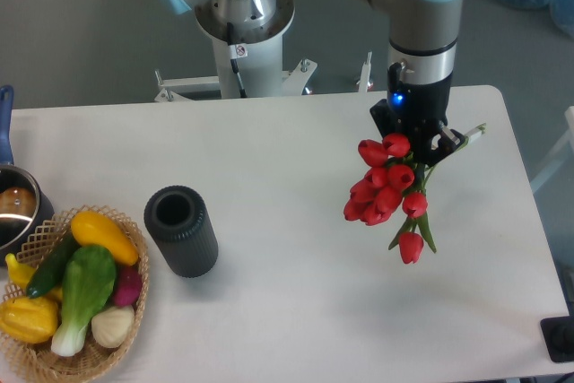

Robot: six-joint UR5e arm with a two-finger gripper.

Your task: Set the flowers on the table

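While the black two-finger gripper [421, 136] is hanging over the right half of the large white rectangular tabletop with rounded corners [287, 168], it is clamping the thin green stems of the bunch of red tulip buds [387, 190], so the flowers are being carried in the air rather than lying on the surface. The red heads are spilling down and to the left of the fingers, one bud is drooping lowest, and the stem ends are sticking out to the upper right, pointing toward the table's right edge. Under and around the bunch the white surface is lying bare, with open room reaching to the near edge, to the rounded far right corner and to the right edge, where a small dark object [560, 338] is sitting at the frame's lower corner. The ribbed black cylinder with an open top [182, 230] is standing well apart to the left, and just beside it, at the lower left corner, the wicker basket [134, 320] is holding colourful toy vegetables [76, 284]. A metal pot with a blue handle [13, 204] is sitting at the left edge, partly cut off.
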